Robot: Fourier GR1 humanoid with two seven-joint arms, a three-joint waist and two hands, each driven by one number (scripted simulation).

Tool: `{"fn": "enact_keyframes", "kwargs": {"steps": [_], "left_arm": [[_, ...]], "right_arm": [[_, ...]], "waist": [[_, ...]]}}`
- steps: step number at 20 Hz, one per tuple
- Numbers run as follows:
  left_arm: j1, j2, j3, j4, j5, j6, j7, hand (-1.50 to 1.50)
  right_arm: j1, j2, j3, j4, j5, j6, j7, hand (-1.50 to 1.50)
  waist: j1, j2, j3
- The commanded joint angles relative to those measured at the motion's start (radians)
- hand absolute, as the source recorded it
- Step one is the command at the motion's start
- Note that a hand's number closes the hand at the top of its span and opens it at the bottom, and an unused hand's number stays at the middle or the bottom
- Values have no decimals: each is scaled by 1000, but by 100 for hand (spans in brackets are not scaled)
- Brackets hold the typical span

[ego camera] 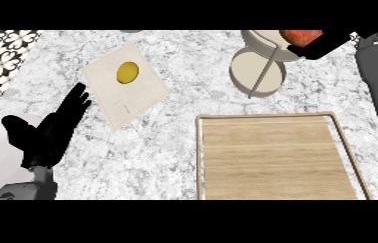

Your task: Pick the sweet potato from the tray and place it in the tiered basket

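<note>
The reddish-orange sweet potato (300, 36) sits at the upper right of the frame, held over the upper bowl of the cream-coloured tiered basket (256, 72) by the black right hand (319, 46), whose fingers curl around it. The basket's lower dish lies just beneath, a thin rod slanting across it. The light wooden tray with a raised rim (201, 157) fills the lower right, well apart from the basket. At the upper left a pale square placemat carries a yellow lemon (128, 72). The black left hand (52, 129) rests at the lower left — fingers straight, pointing toward the placemat — on the white marbled counter (192, 57).
</note>
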State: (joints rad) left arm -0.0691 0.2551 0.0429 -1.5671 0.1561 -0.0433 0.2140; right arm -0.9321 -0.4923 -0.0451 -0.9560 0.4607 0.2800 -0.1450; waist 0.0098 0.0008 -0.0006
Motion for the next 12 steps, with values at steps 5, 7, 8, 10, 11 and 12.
{"fn": "enact_keyframes", "kwargs": {"steps": [5,7,8,10,11,12], "left_arm": [[18,5,24,5,-4,-33,-17,0],[-19,-18,2,-9,-28,4,16,0],[4,-31,-31,-57,-40,8,39,0],[-3,-38,-25,-56,-40,19,62,0],[32,-10,-4,-27,-23,-29,-9,0],[-24,-30,-6,-16,-21,-7,17,0]], "right_arm": [[8,73,5,67,93,-143,-38,150],[-32,81,9,175,128,-187,-94,150],[-75,85,-8,232,130,-212,-110,150],[-24,128,-5,128,137,-275,-69,150],[-19,147,-71,179,83,-327,-111,150],[-63,186,-72,178,83,-345,-57,150]], "waist": [[3,1,1],[11,5,1],[22,8,1],[5,1,1],[20,7,1],[14,6,1]]}}
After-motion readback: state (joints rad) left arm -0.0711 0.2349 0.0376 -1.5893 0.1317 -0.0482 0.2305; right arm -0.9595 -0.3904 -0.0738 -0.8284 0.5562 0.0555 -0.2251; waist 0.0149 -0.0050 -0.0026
